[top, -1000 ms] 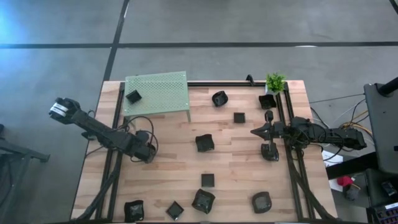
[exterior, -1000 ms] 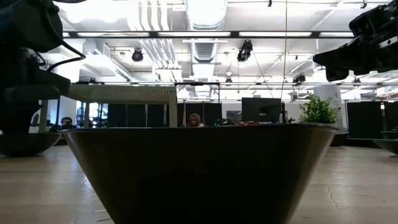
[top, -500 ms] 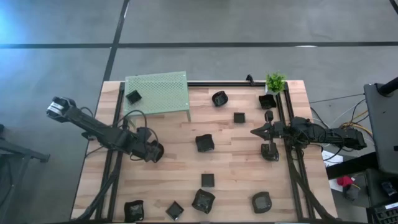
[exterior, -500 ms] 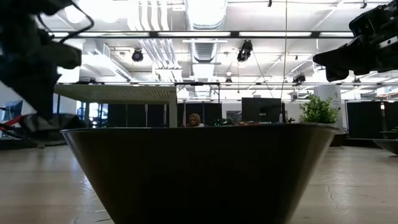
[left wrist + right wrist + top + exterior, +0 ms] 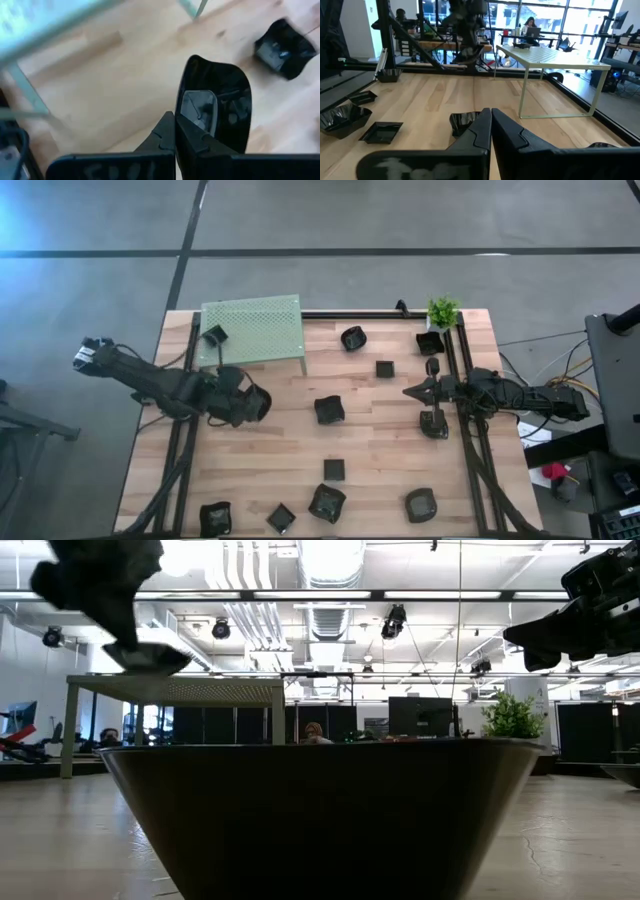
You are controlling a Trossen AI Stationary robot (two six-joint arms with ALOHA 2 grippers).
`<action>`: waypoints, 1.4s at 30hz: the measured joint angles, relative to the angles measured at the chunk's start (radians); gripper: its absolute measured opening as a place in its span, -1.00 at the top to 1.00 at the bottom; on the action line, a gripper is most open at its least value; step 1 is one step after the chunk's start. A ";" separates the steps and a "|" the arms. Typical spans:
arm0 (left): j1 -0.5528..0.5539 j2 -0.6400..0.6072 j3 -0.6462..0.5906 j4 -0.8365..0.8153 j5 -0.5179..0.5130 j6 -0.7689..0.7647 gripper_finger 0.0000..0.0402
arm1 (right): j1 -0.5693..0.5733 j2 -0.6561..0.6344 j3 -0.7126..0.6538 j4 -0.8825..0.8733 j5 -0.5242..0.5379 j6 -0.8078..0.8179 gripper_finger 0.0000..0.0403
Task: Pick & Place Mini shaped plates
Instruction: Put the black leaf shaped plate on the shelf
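My left gripper [image 5: 250, 402] hangs above the table's left half, just near of the green perforated platform [image 5: 252, 328], shut on a black mini plate [image 5: 217, 102]. The low view shows this plate [image 5: 150, 658] high in the air, at about the height of the platform's top. One small plate [image 5: 214, 335] lies on the platform. Several more black plates rest on the wood, among them one at mid-table [image 5: 329, 410] and one near the front edge [image 5: 327, 502]. My right gripper [image 5: 410, 392] waits shut at the right side, pointing level. My left gripper pinches the plate's rim [image 5: 181, 102] between its two fingers, at the side of the plate nearest the arm. The fingers slant down from the table's left. The plate hangs clear of the table, past the fingertips.
A small potted plant [image 5: 443, 311] stands at the far right corner. Black rails run along both sides of the table [image 5: 465, 430]. One black dish [image 5: 320, 810] stands right before the low camera and fills its view. Bare wood lies between the platform and the mid-table plate.
My left gripper has risen with the plate and gone a little toward the far edge and the platform, tipping less steeply down. The plate, near table level a second ago, now hangs clear at the height of the platform's top.
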 joint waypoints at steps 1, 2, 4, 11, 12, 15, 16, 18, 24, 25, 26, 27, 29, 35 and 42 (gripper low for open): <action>0.018 0.000 0.021 -0.004 -0.007 0.028 1.00 | 0.000 0.000 0.000 0.000 0.000 0.000 0.96; 0.037 0.000 0.040 -0.007 -0.014 0.056 1.00 | 0.000 0.000 0.000 0.000 0.000 0.000 0.96; 0.084 0.000 0.072 -0.013 -0.017 0.104 1.00 | 0.000 0.000 0.000 0.000 0.000 0.000 0.96; 0.291 0.000 0.160 -0.014 -0.020 0.312 1.00 | 0.000 0.000 0.000 0.000 0.000 0.000 0.96; 0.324 -0.001 0.171 -0.016 -0.019 0.336 1.00 | 0.000 0.000 0.000 0.000 0.000 0.000 0.96; 0.430 -0.002 0.192 -0.017 -0.020 0.415 1.00 | 0.000 0.000 0.000 0.000 0.000 0.000 0.96; 0.468 -0.002 0.196 -0.016 -0.020 0.444 1.00 | 0.000 0.000 0.000 0.000 0.000 0.000 0.96; 0.549 -0.002 0.198 -0.004 -0.020 0.499 1.00 | 0.000 0.000 0.000 0.000 0.000 0.000 0.96; 0.791 0.002 0.195 0.076 0.070 0.646 1.00 | 0.000 0.000 0.000 0.000 0.000 0.000 0.96; 0.830 0.002 0.195 0.094 0.105 0.675 1.00 | 0.000 0.000 0.000 0.000 0.000 0.001 0.96; 0.869 0.002 0.195 0.110 0.137 0.700 1.00 | 0.000 0.000 0.000 0.000 0.000 0.005 0.96; 0.905 0.002 0.194 0.125 0.168 0.721 1.00 | 0.000 0.000 0.000 0.000 0.000 0.011 0.96; 0.971 0.007 0.194 0.147 0.234 0.754 1.00 | 0.000 0.000 0.000 0.000 0.000 0.018 0.96; 1.065 0.033 0.163 0.170 0.336 0.805 1.00 | 0.000 0.000 0.000 0.000 0.000 0.019 0.96; 1.079 0.053 0.149 0.216 0.347 0.826 1.00 | 0.000 0.000 0.000 0.000 0.000 0.020 0.96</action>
